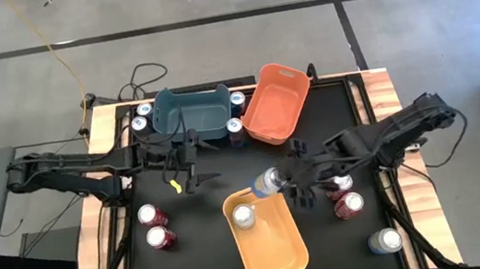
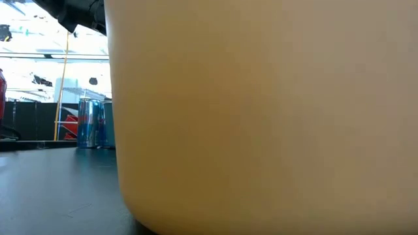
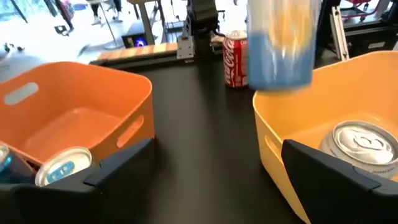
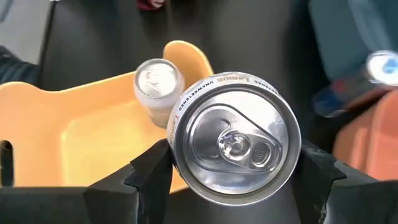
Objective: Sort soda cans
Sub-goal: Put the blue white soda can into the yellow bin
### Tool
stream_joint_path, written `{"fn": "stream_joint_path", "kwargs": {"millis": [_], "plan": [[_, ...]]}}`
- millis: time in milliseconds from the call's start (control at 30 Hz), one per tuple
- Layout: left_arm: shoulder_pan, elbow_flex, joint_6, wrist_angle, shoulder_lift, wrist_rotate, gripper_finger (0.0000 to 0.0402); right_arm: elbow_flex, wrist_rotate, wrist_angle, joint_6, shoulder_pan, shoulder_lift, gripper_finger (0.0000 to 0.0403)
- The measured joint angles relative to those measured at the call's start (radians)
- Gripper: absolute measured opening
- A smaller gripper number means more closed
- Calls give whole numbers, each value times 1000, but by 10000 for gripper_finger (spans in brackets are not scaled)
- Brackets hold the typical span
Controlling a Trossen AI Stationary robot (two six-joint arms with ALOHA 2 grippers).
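Right end effector (image 1: 276,184) has its jaws clamped on a pale silver-blue can (image 1: 266,183), carried tilted over the far rim of the yellow-orange bin (image 1: 284,257), which sits mid-bench by the near edge w/ one silver can (image 1: 244,216) already inside. So it's the drop-off step: next it needs to carry a bit further over the bin, lower, then let go w/o knocking the can inside. Left end effector (image 1: 191,171) waits jaws wide & empty, just near-side of the teal bin (image 1: 189,99) toward the bench's far edge.

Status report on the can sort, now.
Right hand shut on pale can above yellow bin. Left hand open, empty. One can already binned. Nothing obstructing.
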Motion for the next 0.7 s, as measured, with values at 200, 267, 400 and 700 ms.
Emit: {"fn": "stream_joint_path", "kwargs": {"millis": [200, 267, 400, 700], "plan": [[0, 0, 12, 23, 0, 0, 349, 59, -151, -12, 7, -9, 112, 256], [0, 0, 12, 24, 0, 0, 349, 78, -190, -45, 15, -16, 148, 256], [0, 0, 12, 21, 0, -1, 349, 100, -201, -80, 19, -36, 208, 256], [0, -14, 6, 19, 0, -2, 349, 107, -243, -102, 16, -87, 322, 256]]}}
